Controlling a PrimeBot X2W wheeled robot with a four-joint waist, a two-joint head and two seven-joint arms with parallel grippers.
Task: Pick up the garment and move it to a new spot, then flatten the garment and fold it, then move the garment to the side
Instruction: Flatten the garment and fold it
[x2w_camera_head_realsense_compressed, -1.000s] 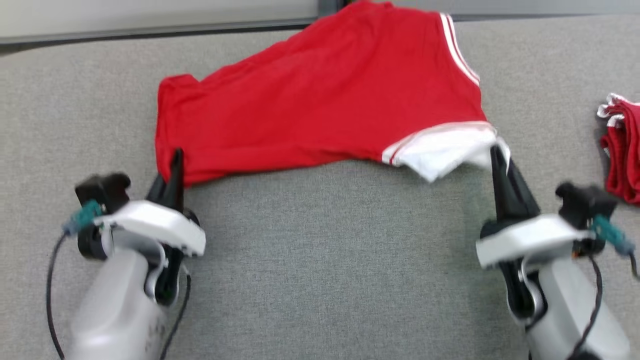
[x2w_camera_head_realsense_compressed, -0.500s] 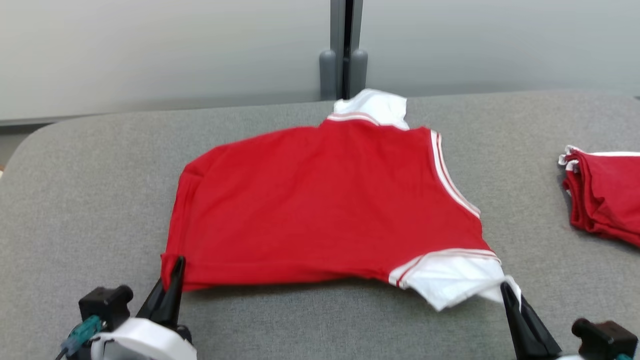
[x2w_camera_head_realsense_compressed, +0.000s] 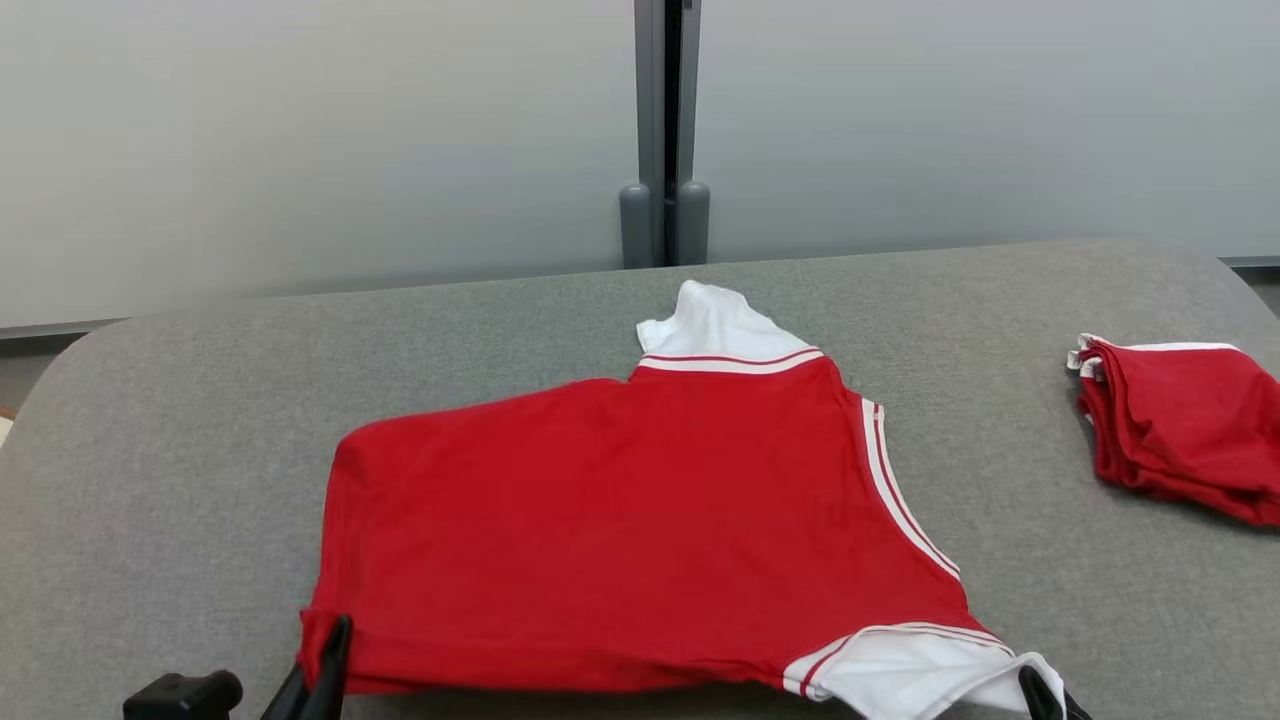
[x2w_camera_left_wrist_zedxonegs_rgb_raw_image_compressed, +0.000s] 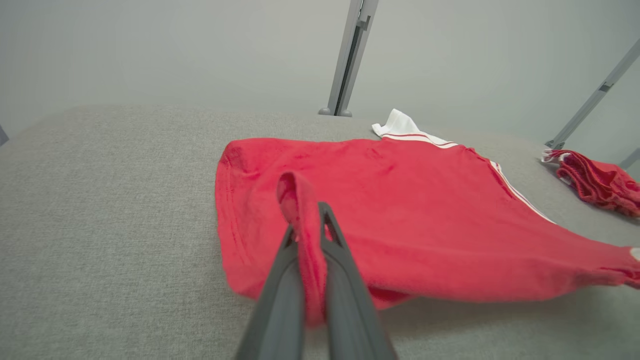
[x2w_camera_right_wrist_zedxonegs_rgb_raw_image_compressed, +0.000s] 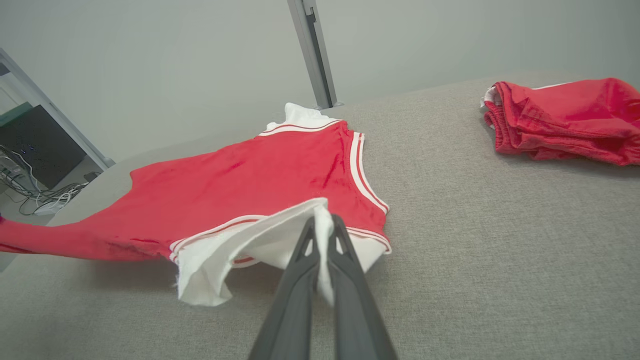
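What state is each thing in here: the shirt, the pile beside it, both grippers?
Shirt, spread mostly flat on the table, near edge lifted at both corners.
Left gripper, jaws shut on the shirt's red corner.
Right gripper, jaws shut on the shirt's white corner.
Red pile, folded, lying apart to the right.

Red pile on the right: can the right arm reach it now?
Probably not yet: the right gripper has its jaws clamped on the white sleeve of the garment. The grey surface between it and the red pile is bare.
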